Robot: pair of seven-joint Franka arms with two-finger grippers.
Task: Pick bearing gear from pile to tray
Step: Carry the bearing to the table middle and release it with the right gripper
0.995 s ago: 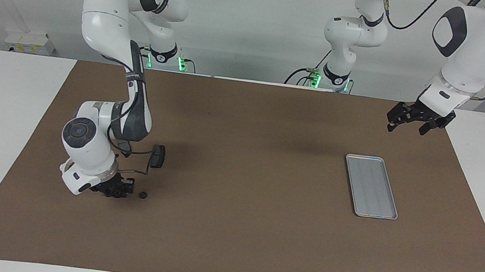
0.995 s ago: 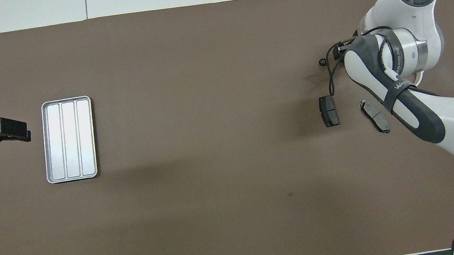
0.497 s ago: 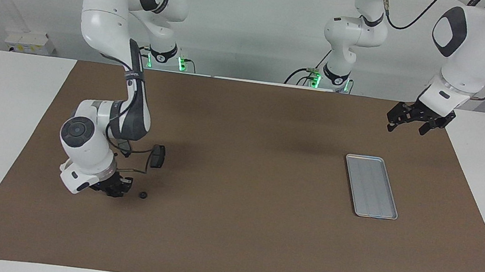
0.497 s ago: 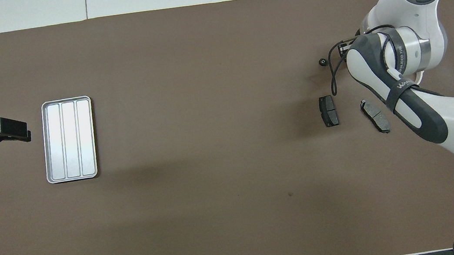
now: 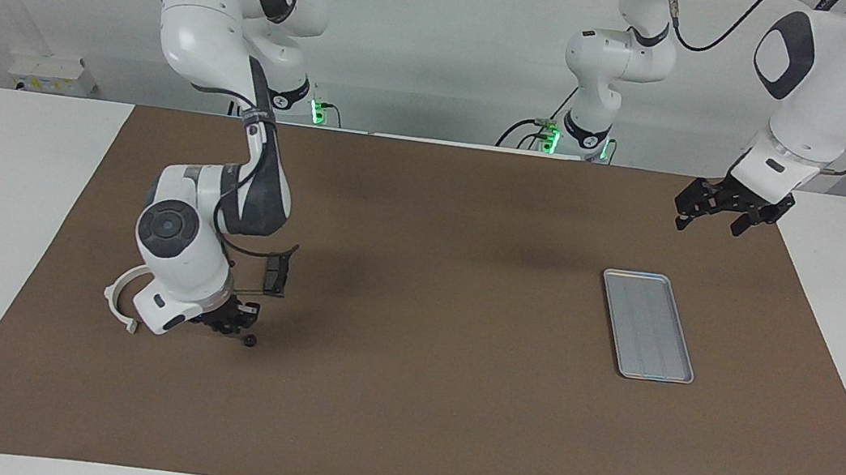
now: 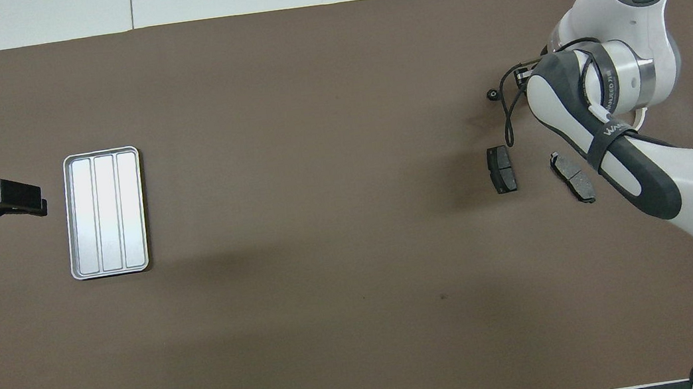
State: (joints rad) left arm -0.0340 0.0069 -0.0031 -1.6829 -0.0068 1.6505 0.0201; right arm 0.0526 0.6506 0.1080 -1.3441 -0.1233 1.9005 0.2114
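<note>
The tray lies bare toward the left arm's end of the brown mat, nothing yet delivered to it, so by the look of things the task is in its opening stage. At the right arm's end, the right gripper hangs low over the pile, just beside a tiny black round piece that sits on the mat; its jaws are drawn in narrow, most likely on something, but what it is cannot be told, as the wrist hides most of them from above. Around it lie the white half-ring bracket and two dark brake-pad plates, one nearer the robots than the black piece, the other partly under the arm. The left gripper waits with jaws spread wide and nothing in them, in the air over the mat's edge near its own base. Left to do, it appears: carry the gripped piece the length of the mat, set it in the tray.
</note>
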